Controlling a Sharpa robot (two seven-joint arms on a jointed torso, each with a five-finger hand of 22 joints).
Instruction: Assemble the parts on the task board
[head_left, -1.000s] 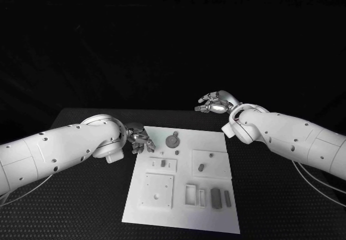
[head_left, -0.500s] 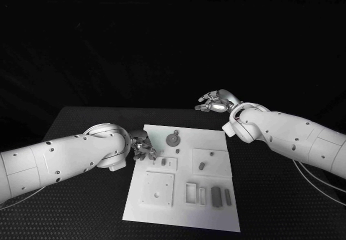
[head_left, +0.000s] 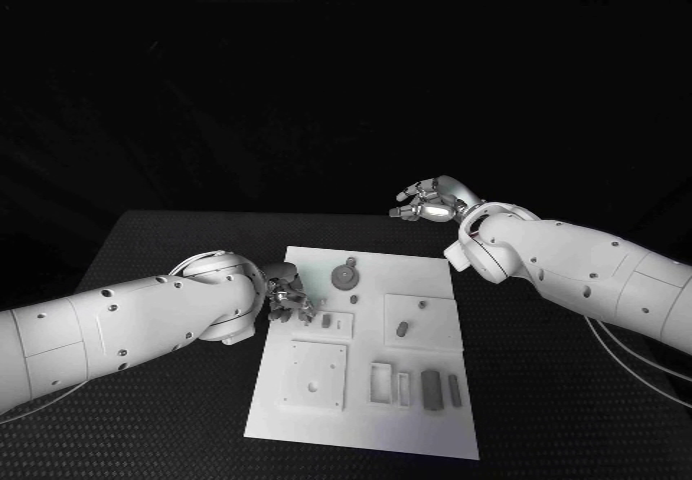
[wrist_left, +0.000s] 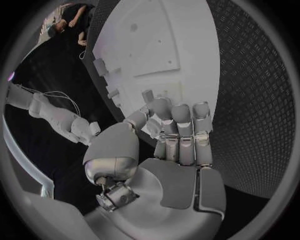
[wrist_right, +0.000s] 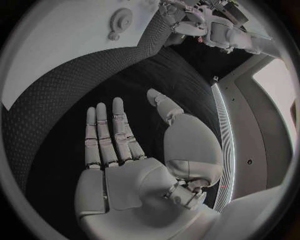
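Left hand (head_left: 284, 297) curled around a small part, at task board (head_left: 433, 440) left edge — right hand (head_left: 430, 204) released beyond it

Your silver left hand (head_left: 284, 298) has slid nearer the robot along the white rectangular task board's (head_left: 433, 430) left edge, the white left arm (head_left: 137, 320) dropping lower with it.

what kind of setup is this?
Likely a robot lab test bench: a white task board with small grey parts on a black table, dark backdrop behind, only the right hand empty.
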